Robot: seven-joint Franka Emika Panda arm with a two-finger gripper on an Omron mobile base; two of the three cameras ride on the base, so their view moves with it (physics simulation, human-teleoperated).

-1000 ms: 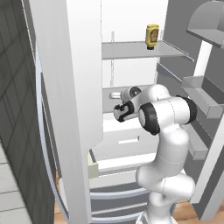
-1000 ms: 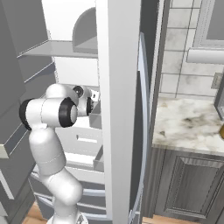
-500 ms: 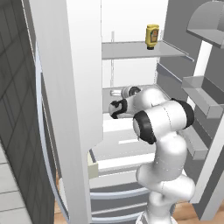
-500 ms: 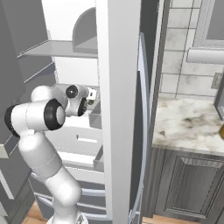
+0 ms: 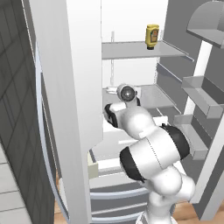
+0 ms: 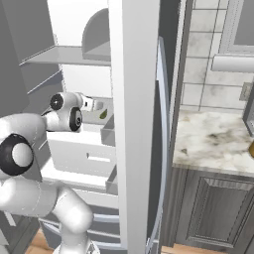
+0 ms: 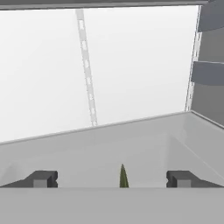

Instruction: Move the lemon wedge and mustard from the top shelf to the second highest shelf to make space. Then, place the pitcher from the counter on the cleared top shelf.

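1. The gripper (image 7: 112, 179) stands spread wide and holds nothing; its 2 dark fingertips (image 7: 41, 179) rise well apart at the bottom of the hand view.
2. The lemon wedge (image 7: 124, 176) sits between them, close to midway, just ahead of the claw. It rests on the second highest shelf (image 7: 144, 144), its pointed end up in this view. Whether either tip touches it I cannot tell.
3. The right base view shows the wedge (image 6: 103, 114) as a dark olive speck just past the hand.
4. The arm reaches level into the fridge at the second highest shelf (image 5: 151, 94), wrist pointing at the back wall.
5. The mustard (image 5: 152, 36) stands upright on the top shelf (image 5: 131, 50), above and to the right of the hand.
6. My judgement: the wedge looks ready to grasp, so the next move is likely to close the fingers on it.
7. The counter (image 6: 218, 146) lies right of the fridge.
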